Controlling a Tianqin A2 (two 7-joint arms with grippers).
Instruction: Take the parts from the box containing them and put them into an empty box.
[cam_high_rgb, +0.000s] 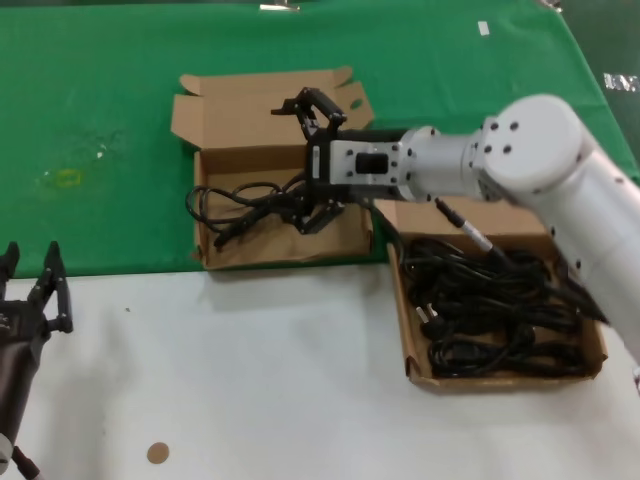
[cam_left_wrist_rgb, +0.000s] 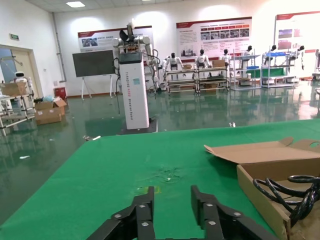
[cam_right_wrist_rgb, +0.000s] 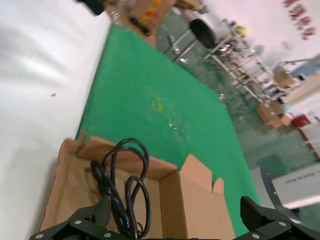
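Left gripper (cam_left_wrist_rgb: 171, 212) open over green cloth (cam_left_wrist_rgb: 125, 185); box (cam_left_wrist_rgb: 265, 187) holds black cord (cam_left_wrist_rgb: 292, 192).

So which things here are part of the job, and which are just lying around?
Job:
- loose cord in the left box
- right box full of cords
- right pincer, open over the left box

Lying around:
- small brown disc on the white table
- green cloth
- left pincer, open, parked
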